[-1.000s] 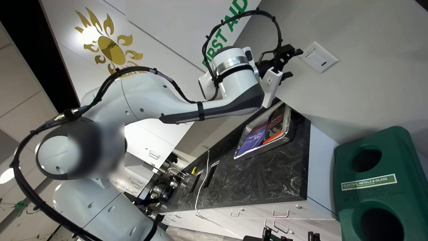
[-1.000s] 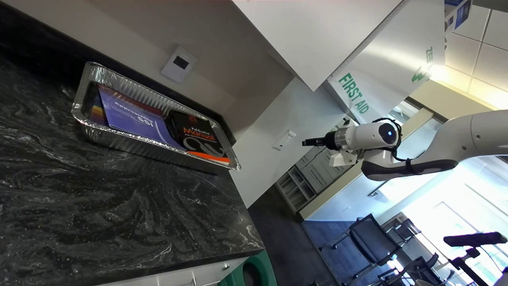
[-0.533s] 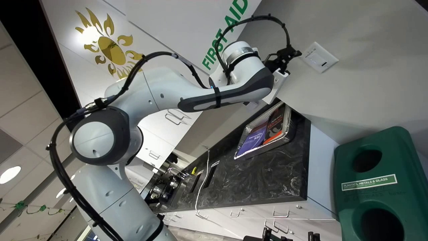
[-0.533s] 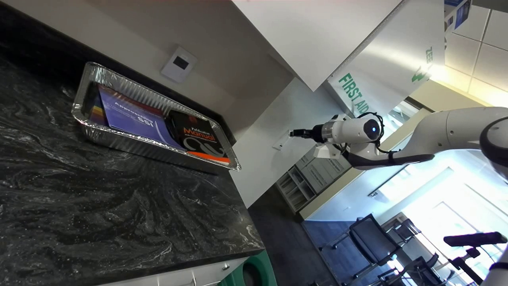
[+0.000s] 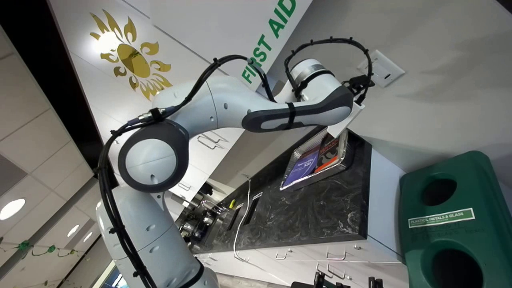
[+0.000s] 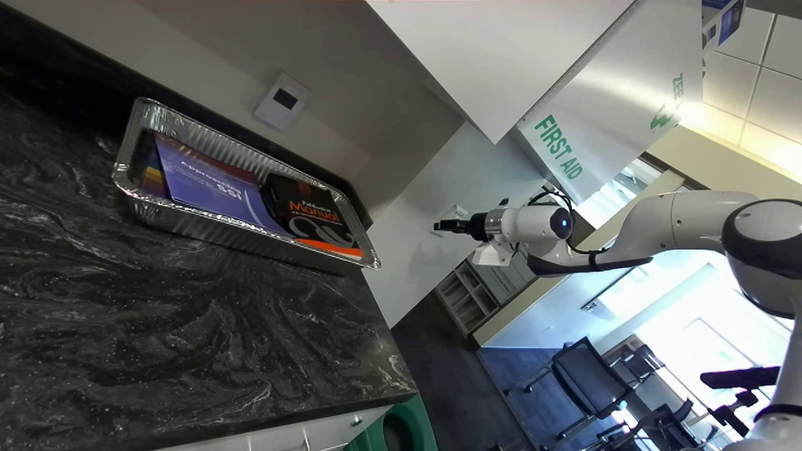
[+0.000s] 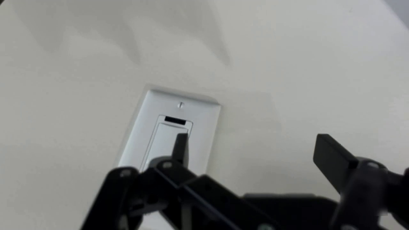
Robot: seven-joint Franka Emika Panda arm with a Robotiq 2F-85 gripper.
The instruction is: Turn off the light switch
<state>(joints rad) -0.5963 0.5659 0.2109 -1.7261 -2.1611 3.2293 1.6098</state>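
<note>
Wrist view: one gripper (image 7: 251, 140), its two fingers (image 7: 332, 158) spread wide, partly hides one light switch (image 7: 167, 139)

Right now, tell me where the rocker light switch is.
In the wrist view, the rocker light switch is on the wall, left of centre, partly hidden behind one finger of the open gripper.

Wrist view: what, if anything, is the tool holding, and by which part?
Nothing is held: the tool stands wide open, and the light switch, partly hidden behind it, is not gripped. Contact cannot be told.
</note>
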